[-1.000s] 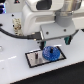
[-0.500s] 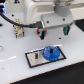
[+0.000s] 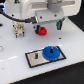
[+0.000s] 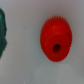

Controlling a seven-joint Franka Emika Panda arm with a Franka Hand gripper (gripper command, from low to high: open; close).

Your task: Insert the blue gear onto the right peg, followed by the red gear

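White worktop lay under my hand, whose opening I could not tell, red gear just below it off the plate, blue gear seated on the grey plate well beyond.

Over the last second the tool rose from just above the blue gear and drew back toward the far side of the counter, away from the grey plate. It ended near the red gear, well apart from the blue gear, which it left lying on the plate. The blue gear, earlier just in front of the fingers, still showed whole.
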